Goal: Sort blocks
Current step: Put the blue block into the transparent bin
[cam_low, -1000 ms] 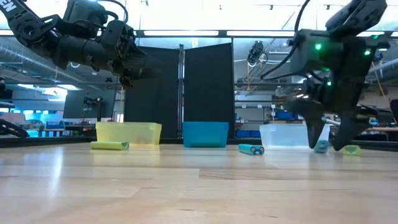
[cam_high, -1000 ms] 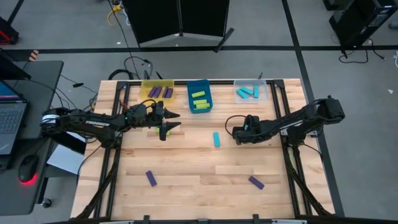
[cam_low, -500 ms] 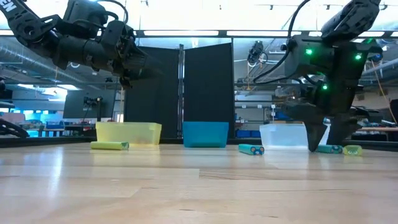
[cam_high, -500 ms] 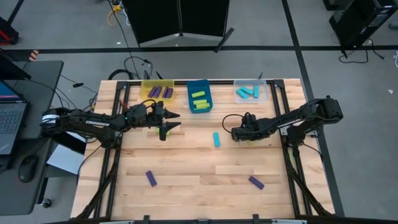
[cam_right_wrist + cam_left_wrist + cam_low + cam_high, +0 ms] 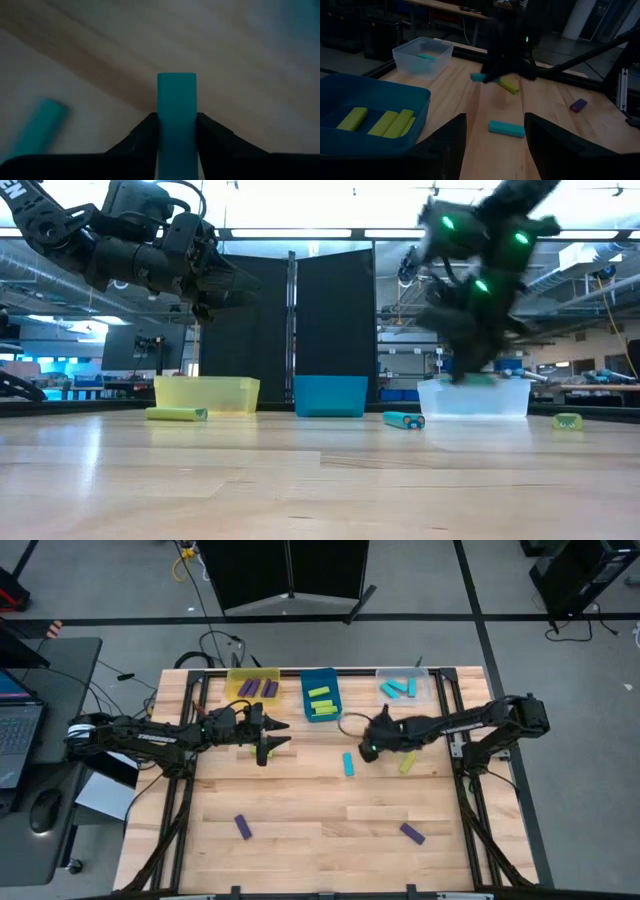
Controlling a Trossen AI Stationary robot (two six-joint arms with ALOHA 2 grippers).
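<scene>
Moved: right gripper has lifted and swung left, clamped on a cyan block | lime block left behind it on counter | loose cyan block just below-left | left gripper open, waiting near bins

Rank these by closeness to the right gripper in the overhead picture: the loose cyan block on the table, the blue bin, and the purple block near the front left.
From the right gripper:
1. Loose cyan block, just beside it.
2. Blue bin, farther back, toward the left.
3. Purple block, far front left.
</scene>
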